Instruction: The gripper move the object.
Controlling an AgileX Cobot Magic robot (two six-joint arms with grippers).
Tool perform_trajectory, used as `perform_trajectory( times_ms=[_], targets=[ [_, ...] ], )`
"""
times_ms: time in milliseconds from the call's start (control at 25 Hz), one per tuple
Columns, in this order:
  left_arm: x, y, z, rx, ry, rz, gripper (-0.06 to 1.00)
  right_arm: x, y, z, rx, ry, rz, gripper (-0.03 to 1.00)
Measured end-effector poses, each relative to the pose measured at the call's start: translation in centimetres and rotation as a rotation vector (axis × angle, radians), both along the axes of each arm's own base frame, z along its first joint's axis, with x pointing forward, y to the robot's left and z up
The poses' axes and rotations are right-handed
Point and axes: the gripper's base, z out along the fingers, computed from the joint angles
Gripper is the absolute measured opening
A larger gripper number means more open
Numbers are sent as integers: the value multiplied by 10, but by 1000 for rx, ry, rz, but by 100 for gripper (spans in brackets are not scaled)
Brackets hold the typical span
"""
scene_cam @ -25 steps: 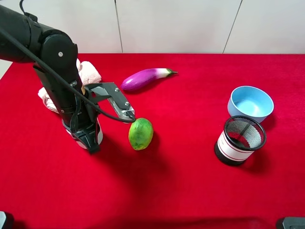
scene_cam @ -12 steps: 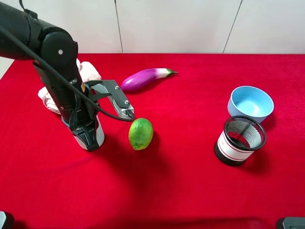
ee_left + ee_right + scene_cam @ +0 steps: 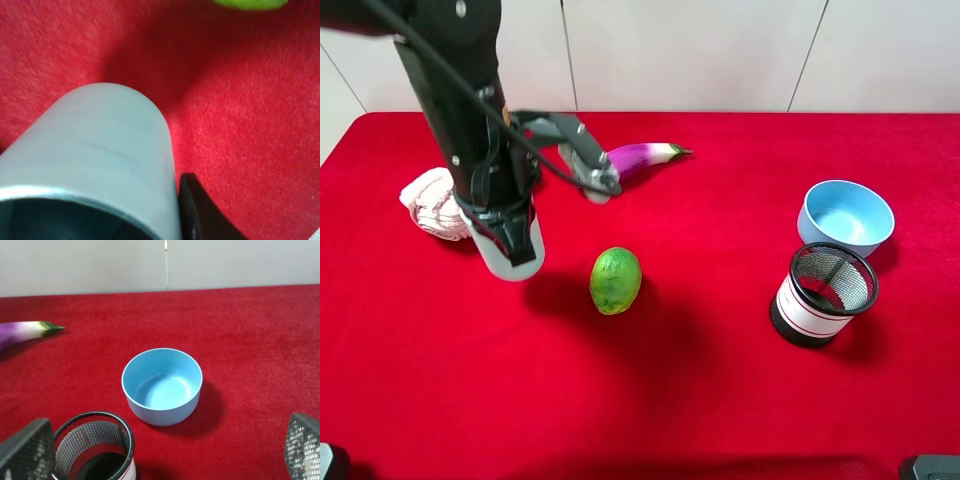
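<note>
Up since the last frame: left claw (image 3: pixel 508 238) and the cup (image 3: pixel 512 262) it clamps now hang above the red tabletop (image 3: pixel 720 390), between the crumpled towel (image 3: pixel 432 203) and the green fruit (image 3: pixel 615 280). We see one dark finger (image 3: pixel 200 212) pressed against the cup wall. Eggplant (image 3: pixel 645 155) lies further back. Right claw (image 3: pixel 170 440) gapes wide, facing the blue bowl (image 3: pixel 162 385) and mesh cup (image 3: pixel 95 450).

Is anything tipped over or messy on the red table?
Nothing is spilled or tipped. The bowl and mesh cup stand upright. Only the pinkish cloth at the far left lies crumpled, and the pale cup is gripped by the left gripper.
</note>
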Motion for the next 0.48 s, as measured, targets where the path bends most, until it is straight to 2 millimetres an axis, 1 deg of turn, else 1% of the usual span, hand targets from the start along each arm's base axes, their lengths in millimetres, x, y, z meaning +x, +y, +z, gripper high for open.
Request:
perform_trajectory(
  times_ms=[240, 280, 320, 480],
  targets=[
    [14, -11, 32, -44, -41, 78, 2, 0, 0, 0, 0, 0, 0, 69],
    [19, -15, 45, -69, -65, 104, 2, 0, 0, 0, 0, 0, 0, 69],
    [22, -18, 52, -85, -82, 113, 2, 0, 0, 0, 0, 0, 0, 69],
    [37, -30, 71, -123, -118, 140, 2, 0, 0, 0, 0, 0, 0, 69]
  ],
)
